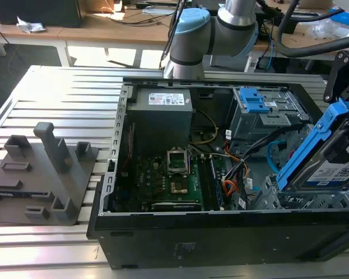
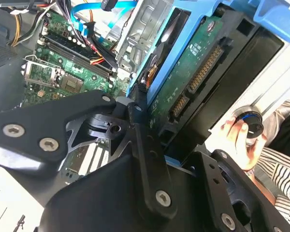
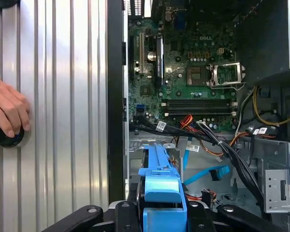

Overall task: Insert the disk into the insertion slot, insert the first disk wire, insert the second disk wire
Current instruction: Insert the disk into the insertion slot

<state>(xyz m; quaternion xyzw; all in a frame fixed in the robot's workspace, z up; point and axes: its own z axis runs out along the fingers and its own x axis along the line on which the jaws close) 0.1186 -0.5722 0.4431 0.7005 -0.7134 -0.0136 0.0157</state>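
Flat grey disk [image 1: 330, 163], glossy blue plastic frame, tilted over perforated silver insertion slot [image 1: 267, 196] at case [image 1: 221, 238] corner; matte black gripper [image 3: 163, 213] apparently clamps it.

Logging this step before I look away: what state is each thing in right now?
Gripper: shut on the disk.
Disk: held tilted above the slot, not yet in.
Slot: no disk in it.
Case: open, motherboard showing.
Blue cable: one end free in the case.
Hand: resting on a black knob.
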